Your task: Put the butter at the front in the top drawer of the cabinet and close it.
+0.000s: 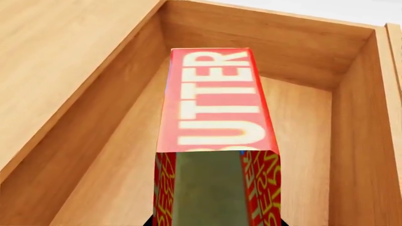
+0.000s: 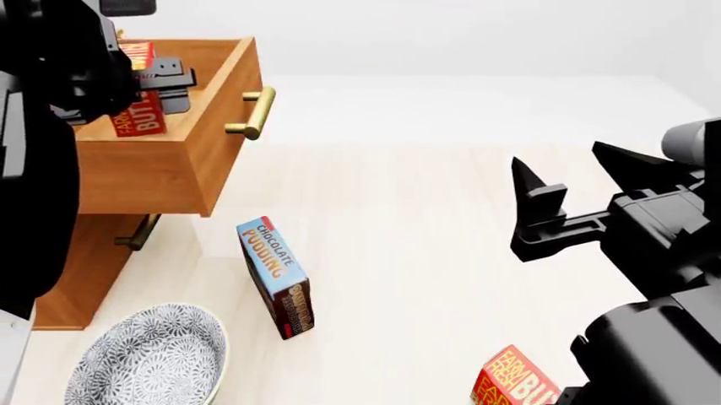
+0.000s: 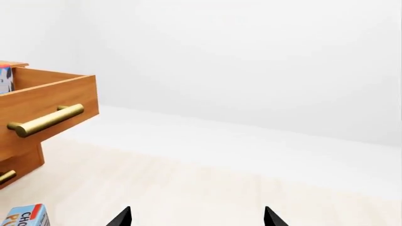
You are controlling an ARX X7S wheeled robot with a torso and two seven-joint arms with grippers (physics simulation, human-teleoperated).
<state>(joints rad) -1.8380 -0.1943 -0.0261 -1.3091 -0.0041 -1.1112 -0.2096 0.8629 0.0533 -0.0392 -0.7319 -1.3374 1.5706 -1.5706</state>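
Nearest the robot in the head view, a second butter box [image 2: 512, 381] lies at the lower edge of the pale worktop [image 2: 428, 253], partly hidden by the right arm. Beside it to the left sits a patterned bowl [image 2: 147, 354], and just past that a chocolate pudding box [image 2: 276, 274] lies flat with its label up. Farther out, the right end effector [image 2: 529, 198] hangs above the worktop with its fingers spread wide and nothing between them; its wrist view shows both tips [image 3: 119, 219] well apart. Beyond, at the left, the top drawer [image 2: 169, 169] is pulled out of the cabinet [image 2: 84, 270], its brass handle [image 2: 253, 114] facing right. Over the open drawer, the left end effector [image 2: 158, 89] grips the butter [image 1: 217, 101], which the left wrist view shows upright inside the drawer's walls [image 1: 351, 141].
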